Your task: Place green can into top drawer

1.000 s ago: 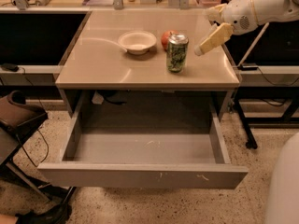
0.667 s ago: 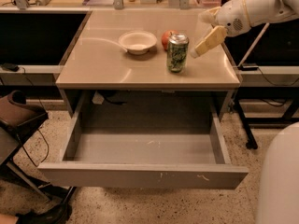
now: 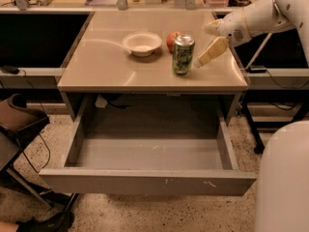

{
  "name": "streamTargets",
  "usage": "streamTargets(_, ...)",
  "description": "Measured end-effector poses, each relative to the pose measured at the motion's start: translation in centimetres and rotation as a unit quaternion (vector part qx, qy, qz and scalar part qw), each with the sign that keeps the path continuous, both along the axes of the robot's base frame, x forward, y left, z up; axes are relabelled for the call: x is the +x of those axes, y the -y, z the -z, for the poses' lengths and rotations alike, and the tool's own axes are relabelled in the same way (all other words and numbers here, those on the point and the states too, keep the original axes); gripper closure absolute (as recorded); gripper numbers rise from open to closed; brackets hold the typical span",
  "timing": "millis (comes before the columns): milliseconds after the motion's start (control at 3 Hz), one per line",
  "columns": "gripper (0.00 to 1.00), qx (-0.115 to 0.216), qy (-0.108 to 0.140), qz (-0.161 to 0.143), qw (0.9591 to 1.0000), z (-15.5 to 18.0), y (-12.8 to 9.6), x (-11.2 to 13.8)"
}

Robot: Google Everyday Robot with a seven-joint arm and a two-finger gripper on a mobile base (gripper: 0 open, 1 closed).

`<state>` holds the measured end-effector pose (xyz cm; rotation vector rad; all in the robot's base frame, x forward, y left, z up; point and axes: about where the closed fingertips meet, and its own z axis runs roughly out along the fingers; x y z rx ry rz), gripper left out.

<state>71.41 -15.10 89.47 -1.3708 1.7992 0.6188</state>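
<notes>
The green can (image 3: 183,54) stands upright near the front right of the tabletop (image 3: 106,66), just in front of a red apple (image 3: 172,40). The top drawer (image 3: 149,180) is pulled fully open below the table, and its grey inside holds nothing. My gripper (image 3: 203,43) comes in from the upper right on a white arm. It hovers just right of the can, apart from it, open and empty. One pale yellow finger (image 3: 211,51) slants down towards the can's side.
A white bowl (image 3: 142,43) sits on the tabletop left of the apple. A dark chair (image 3: 19,122) stands at the left of the drawer. My white base (image 3: 285,182) fills the lower right corner. Cluttered desks run along the back.
My gripper has moved slightly left and down, closer to the can's right side. The can, apple, bowl and drawer have not moved.
</notes>
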Motion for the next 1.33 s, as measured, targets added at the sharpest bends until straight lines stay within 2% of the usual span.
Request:
streamTargets(333,0.00,0.002,-0.012,-0.004,0.9999,1.1,-0.5,0.4)
streamTargets(667,0.00,0.009,-0.012,-0.023,0.9996,1.0,-2.0,0.5)
streamTargets(1000,0.00,0.019,0.003,-0.053,0.9984,-0.8,-4.5,0.3)
streamTargets(1333,0.00,0.019,0.003,-0.053,0.9984,-0.8,-4.6,0.4)
